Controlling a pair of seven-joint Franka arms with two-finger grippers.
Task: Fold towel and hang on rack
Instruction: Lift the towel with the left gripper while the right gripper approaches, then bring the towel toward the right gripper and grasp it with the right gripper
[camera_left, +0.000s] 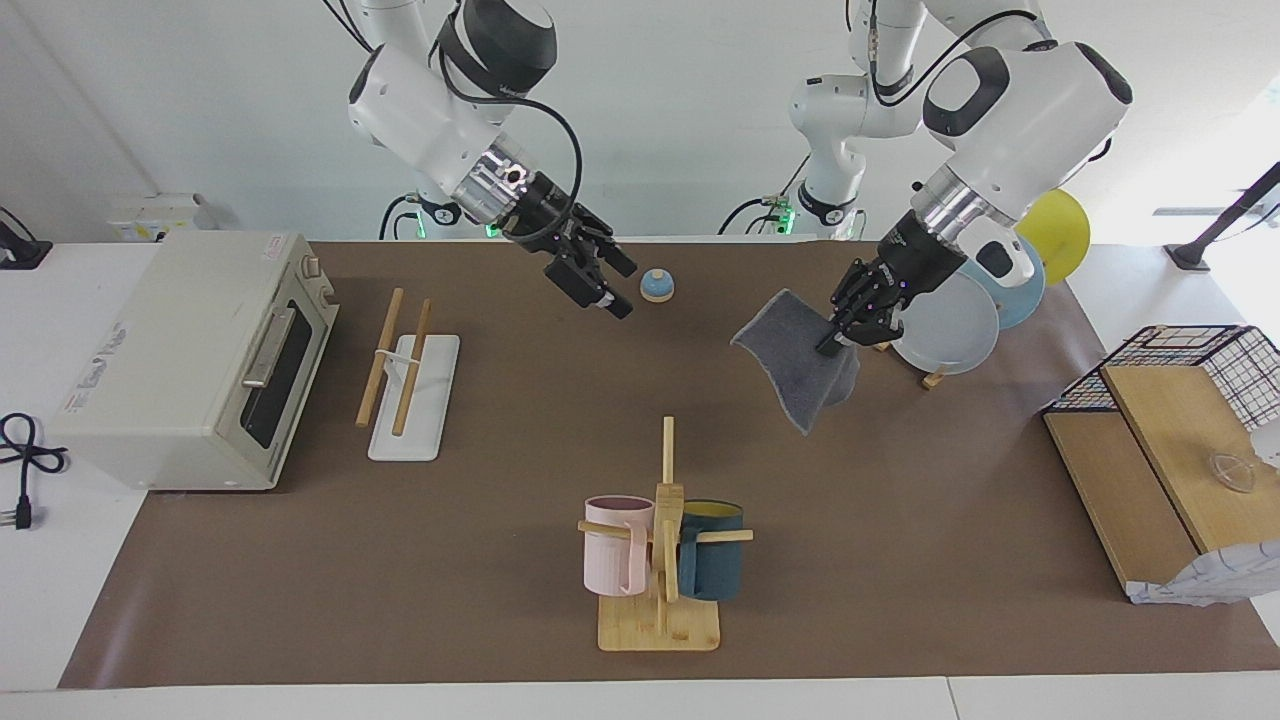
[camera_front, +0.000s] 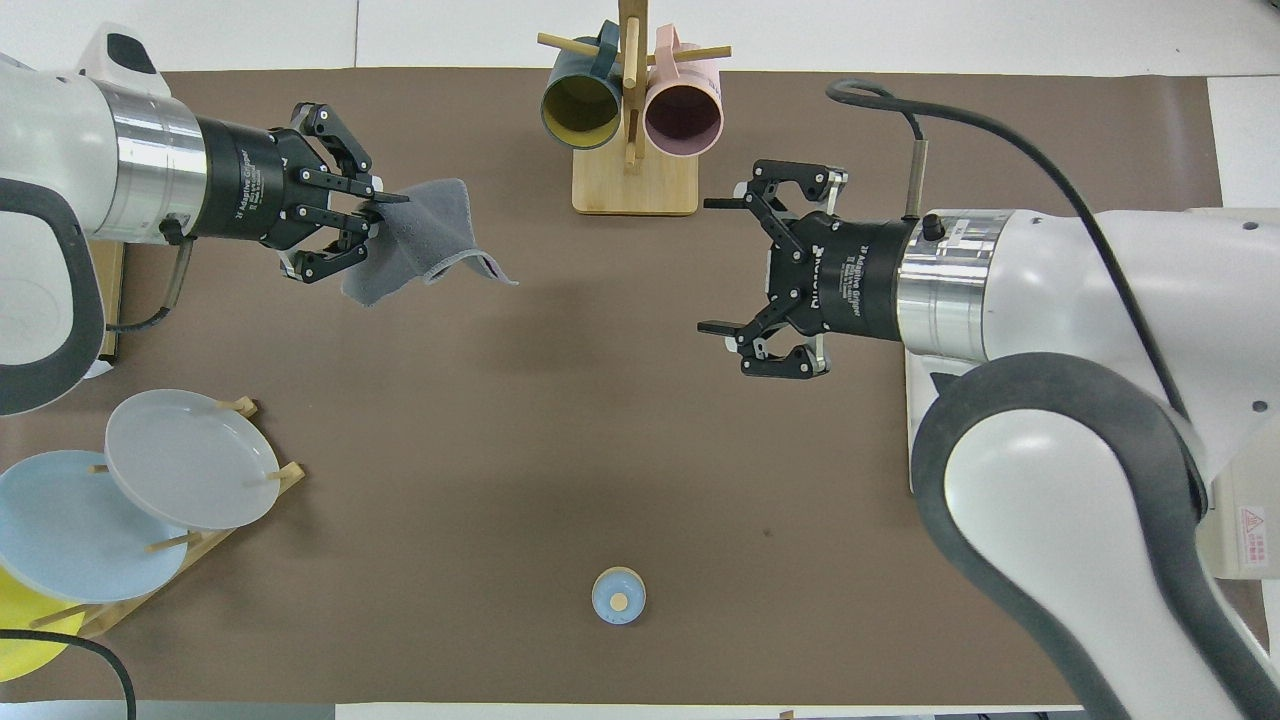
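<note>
Brown counter (camera_left: 500, 600) below, the left hand (camera_left: 838, 338) pinches the towel (camera_left: 800, 370) aloft near the plates (camera_left: 950, 325). The right hand (camera_left: 600, 290), wide, hovers mid-counter. Best bring the dangling edge level so it can catch a corner before heading to the rack (camera_left: 405, 365).

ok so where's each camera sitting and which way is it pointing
Facing view: high across the table, looking at the robots; both arms and bases show, left gripper holding the towel.
Overhead view: above the robots' end, looking forward and down; the open right gripper and forearms show.
Shared: towel, mug stand, bell.
</note>
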